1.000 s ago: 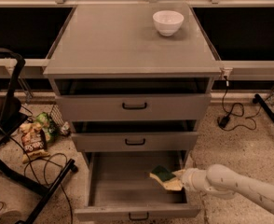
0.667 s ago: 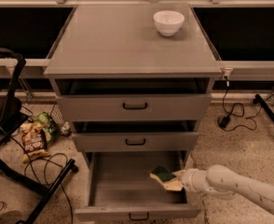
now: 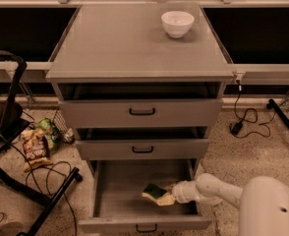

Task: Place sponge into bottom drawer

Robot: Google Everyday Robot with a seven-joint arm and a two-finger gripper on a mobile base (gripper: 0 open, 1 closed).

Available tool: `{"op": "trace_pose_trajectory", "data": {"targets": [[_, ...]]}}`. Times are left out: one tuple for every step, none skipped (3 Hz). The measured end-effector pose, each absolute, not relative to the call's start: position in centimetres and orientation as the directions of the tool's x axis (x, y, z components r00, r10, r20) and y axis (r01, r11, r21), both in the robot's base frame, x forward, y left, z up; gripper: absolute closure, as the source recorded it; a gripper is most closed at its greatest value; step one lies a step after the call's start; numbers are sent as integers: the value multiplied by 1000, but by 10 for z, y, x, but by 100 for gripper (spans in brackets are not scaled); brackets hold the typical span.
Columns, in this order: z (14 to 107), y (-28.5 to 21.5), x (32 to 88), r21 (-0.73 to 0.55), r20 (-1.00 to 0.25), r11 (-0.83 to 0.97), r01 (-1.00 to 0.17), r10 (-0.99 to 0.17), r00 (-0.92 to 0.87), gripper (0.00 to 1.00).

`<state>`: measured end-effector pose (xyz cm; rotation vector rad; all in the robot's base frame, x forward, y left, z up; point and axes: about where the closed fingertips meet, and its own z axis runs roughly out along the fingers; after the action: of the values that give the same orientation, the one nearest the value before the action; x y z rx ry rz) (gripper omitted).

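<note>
Bottom drawer [image 3: 120, 193]: pulled fully out at the lower centre of the frame, below the two upper drawers [image 3: 142, 112]. Its flat grey floor is bare, with plenty of free room left of and behind the sponge.
Arm [image 3: 218, 191]: white, comes in from the lower right corner and crosses the drawer's right wall.
Gripper [image 3: 171, 196]: inside the drawer, right of its middle, pointing toward frame left.
Fingers [image 3: 168, 199]: closed on the sponge's right end, as far as I can judge.
Sponge [image 3: 155, 191]: sticks out to the left of the fingertips, green side up, long axis roughly left-right and slightly tilted. It is low over the drawer floor; I cannot tell if it touches.
Next move: likely just a release, since the sponge is already within the walls.
</note>
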<state>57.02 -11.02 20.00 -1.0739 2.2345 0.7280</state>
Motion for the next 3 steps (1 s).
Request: {"op": "trace_pose_trajectory", "data": {"targets": [[159,-91,580,229,-697,476,-849,-529,-485,100],[153,-99,595,210,-705,491,-845,-523,-479,82],[153,-99,594,211,-704,491,-845,-523,-479,59]]}}
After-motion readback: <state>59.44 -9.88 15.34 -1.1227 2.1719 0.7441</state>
